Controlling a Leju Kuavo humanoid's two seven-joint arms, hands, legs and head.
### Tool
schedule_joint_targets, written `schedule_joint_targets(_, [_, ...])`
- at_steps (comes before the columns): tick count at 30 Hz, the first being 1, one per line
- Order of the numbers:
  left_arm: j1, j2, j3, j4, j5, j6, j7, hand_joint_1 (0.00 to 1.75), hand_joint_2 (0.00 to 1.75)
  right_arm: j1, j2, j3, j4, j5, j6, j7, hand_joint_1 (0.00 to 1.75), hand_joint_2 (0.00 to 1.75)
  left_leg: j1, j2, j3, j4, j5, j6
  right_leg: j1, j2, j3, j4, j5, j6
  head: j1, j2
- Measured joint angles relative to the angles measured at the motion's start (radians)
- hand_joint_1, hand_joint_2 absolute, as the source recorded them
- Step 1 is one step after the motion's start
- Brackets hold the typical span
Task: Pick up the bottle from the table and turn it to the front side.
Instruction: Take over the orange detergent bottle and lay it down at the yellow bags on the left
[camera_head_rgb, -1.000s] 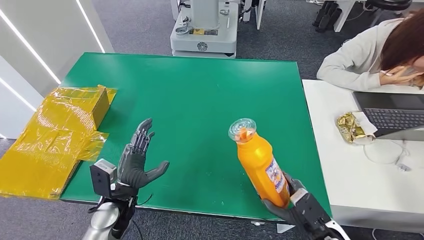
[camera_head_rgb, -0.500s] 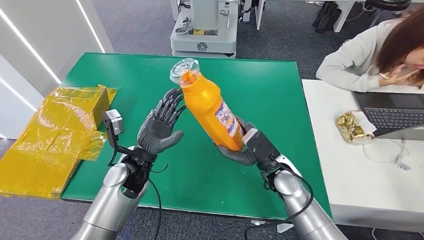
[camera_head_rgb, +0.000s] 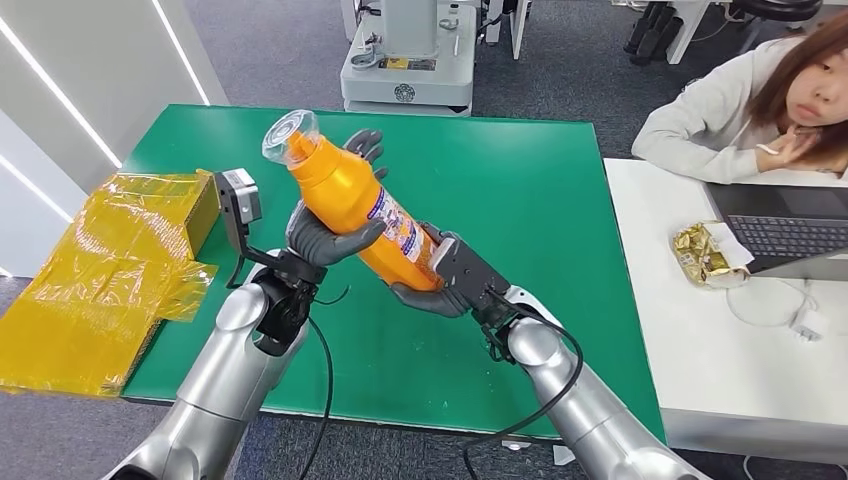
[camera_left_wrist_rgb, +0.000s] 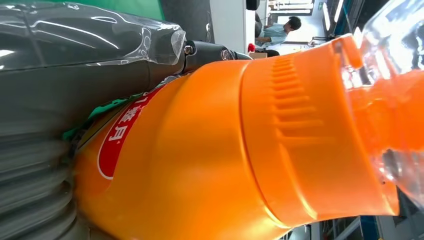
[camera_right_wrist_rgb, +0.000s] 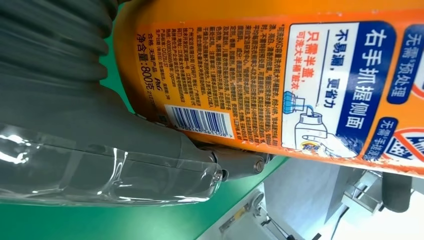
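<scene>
Hands meet on one orange bottle (camera_head_rgb: 365, 215), lifted above the green surface (camera_head_rgb: 520, 200). Right hand (camera_head_rgb: 450, 280) grips its lower end from beneath, thumb against the printed label. Left hand (camera_head_rgb: 325, 235) clasps the upper body just up from the right one, thumb across the front and fingers (camera_head_rgb: 368, 146) rising behind. From there the bottle tilts away toward the far left, ending in a clear cap (camera_head_rgb: 288, 135) over an orange neck. Its label carries dense text, a barcode and blue-and-white panels; a red patch sits on another side. Beyond the left hand lies yellow wrapping (camera_head_rgb: 110, 270). Past the right hand, a person (camera_head_rgb: 740, 110) sits by a laptop (camera_head_rgb: 785, 225).
</scene>
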Motion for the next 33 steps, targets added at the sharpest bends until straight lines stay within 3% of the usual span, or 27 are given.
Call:
schedule_joint_targets(9, [-0.019,0.001,0.0,0.005,-0.031,0.04,0.001,0.0,1.75,-0.007,0.001,0.013,0.026,0.0,-0.014,0.008,1.71,1.75,0.0,0.0,0.0,0.0,0.0,0.0,0.0,0.0,0.0,0.0,0.0,0.0,0.0,0.0])
schedule_joint_targets(10, [-0.021,0.002,0.001,0.004,-0.037,0.047,0.002,0.28,1.75,-0.006,0.001,0.014,0.029,-0.001,-0.018,0.01,1.71,1.75,0.0,0.0,0.0,0.0,0.0,0.0,0.0,0.0,0.0,0.0,0.0,0.0,0.0,0.0])
schedule_joint_targets(13, [-0.023,0.01,0.009,-0.001,-0.042,0.055,0.005,1.59,1.75,-0.001,-0.001,0.017,0.038,-0.002,-0.023,0.013,1.66,1.75,0.0,0.0,0.0,0.0,0.0,0.0,0.0,0.0,0.0,0.0,0.0,0.0,0.0,0.0])
schedule_joint_targets(14, [-0.023,0.013,0.013,-0.002,-0.04,0.049,0.007,1.75,1.75,0.002,-0.002,0.018,0.041,-0.001,-0.023,0.012,1.65,1.75,0.0,0.0,0.0,0.0,0.0,0.0,0.0,0.0,0.0,0.0,0.0,0.0,0.0,0.0])
schedule_joint_targets(26, [-0.005,0.02,0.02,-0.002,0.035,-0.038,0.052,1.75,1.75,0.01,-0.008,0.022,0.067,-0.005,-0.019,-0.006,1.37,1.75,0.0,0.0,0.0,0.0,0.0,0.0,0.0,0.0,0.0,0.0,0.0,0.0,0.0,0.0])
schedule_joint_targets(30, [-0.001,0.019,0.022,0.0,0.075,-0.067,0.073,1.75,1.75,0.01,-0.013,0.026,0.07,-0.012,-0.017,-0.015,0.32,1.75,0.0,0.0,0.0,0.0,0.0,0.0,0.0,0.0,0.0,0.0,0.0,0.0,0.0,0.0])
schedule_joint_targets(33, [-0.001,0.019,0.022,0.002,0.081,-0.08,0.08,1.75,1.75,0.011,-0.018,0.03,0.071,-0.021,-0.018,-0.021,0.03,1.75,0.0,0.0,0.0,0.0,0.0,0.0,0.0,0.0,0.0,0.0,0.0,0.0,0.0,0.0])
